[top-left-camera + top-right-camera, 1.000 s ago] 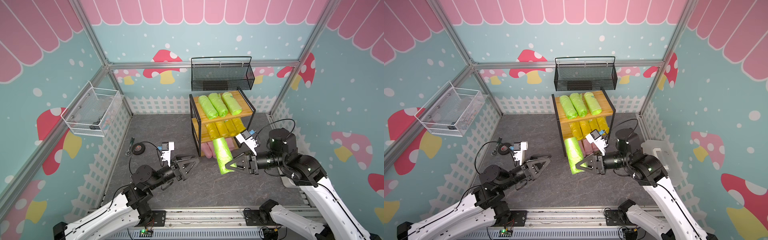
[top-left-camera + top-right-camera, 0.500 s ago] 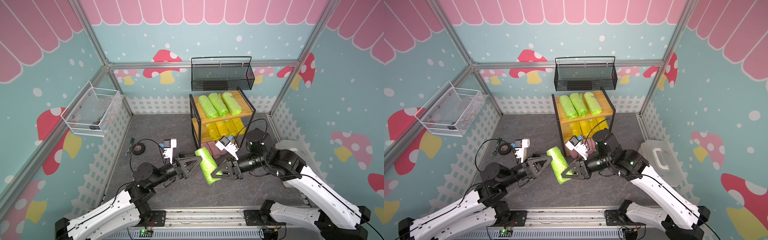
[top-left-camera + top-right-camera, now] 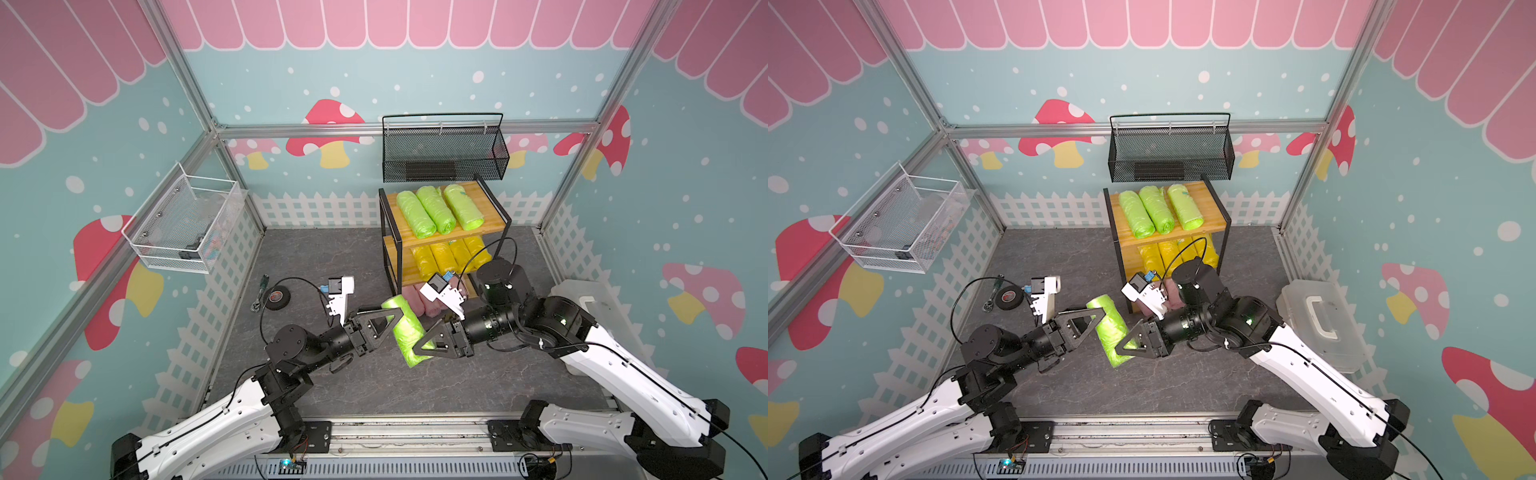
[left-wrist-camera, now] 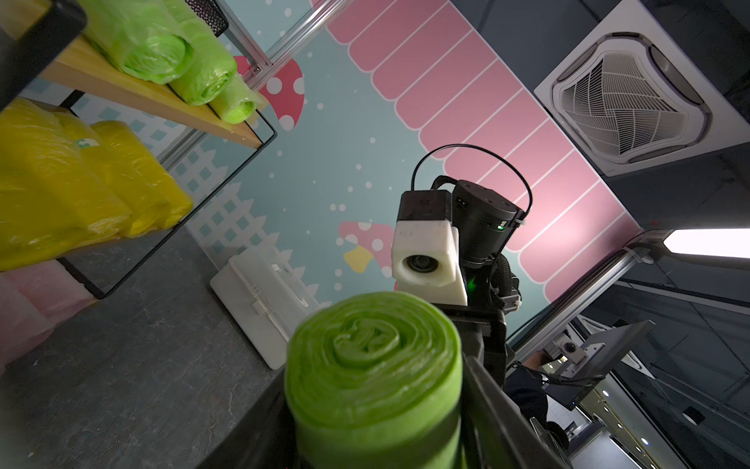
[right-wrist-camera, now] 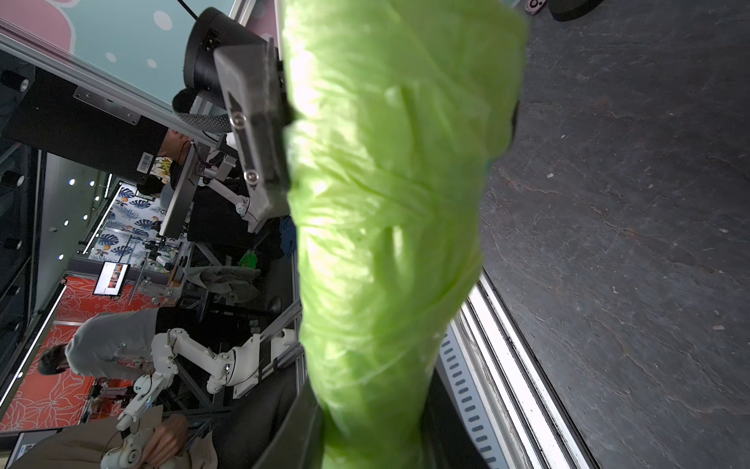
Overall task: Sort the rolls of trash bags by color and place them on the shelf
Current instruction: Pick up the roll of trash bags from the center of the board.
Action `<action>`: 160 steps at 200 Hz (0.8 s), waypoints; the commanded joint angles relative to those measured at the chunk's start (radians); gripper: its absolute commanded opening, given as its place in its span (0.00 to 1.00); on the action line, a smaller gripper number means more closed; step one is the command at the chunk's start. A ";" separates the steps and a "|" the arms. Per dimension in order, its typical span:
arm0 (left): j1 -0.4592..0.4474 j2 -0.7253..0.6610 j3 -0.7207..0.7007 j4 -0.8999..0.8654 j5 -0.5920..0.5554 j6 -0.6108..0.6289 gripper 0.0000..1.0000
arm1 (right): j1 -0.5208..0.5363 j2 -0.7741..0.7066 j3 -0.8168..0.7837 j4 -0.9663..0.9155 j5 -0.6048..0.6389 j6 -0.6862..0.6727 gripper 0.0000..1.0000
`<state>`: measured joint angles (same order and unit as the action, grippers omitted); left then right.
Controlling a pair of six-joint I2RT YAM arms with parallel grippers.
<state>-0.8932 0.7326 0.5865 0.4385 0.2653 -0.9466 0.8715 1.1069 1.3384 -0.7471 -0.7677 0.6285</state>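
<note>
Clamping one green roll [image 3: 409,332], the right gripper [image 3: 417,345] and left gripper [image 3: 397,322] shared it; only the left wrist view showed its coiled end.

No text, brand or number is legible anywhere in the cell. In the right wrist view, a barcode sticker [image 5: 147,160] sits on a black panel [image 5: 73,122], its digits too small to read. In the left wrist view, a small teal-and-white mark [image 4: 84,143] on a yellow roll [image 4: 121,162] is likewise unreadable.
</note>
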 commanded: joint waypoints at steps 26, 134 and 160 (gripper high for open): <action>-0.001 -0.001 -0.010 0.032 0.074 -0.024 0.36 | 0.007 0.033 0.009 0.051 0.039 -0.001 0.00; 0.001 -0.183 -0.218 0.000 -0.288 -0.161 0.00 | 0.004 -0.043 -0.030 0.040 0.275 0.024 0.75; 0.000 -0.229 -0.318 0.040 -0.402 -0.265 0.00 | 0.004 -0.055 -0.096 0.129 0.281 0.093 0.77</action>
<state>-0.8890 0.5423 0.3290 0.4057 0.0120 -1.0954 0.8772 1.0679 1.3029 -0.7048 -0.5346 0.6605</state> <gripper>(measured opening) 0.293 0.764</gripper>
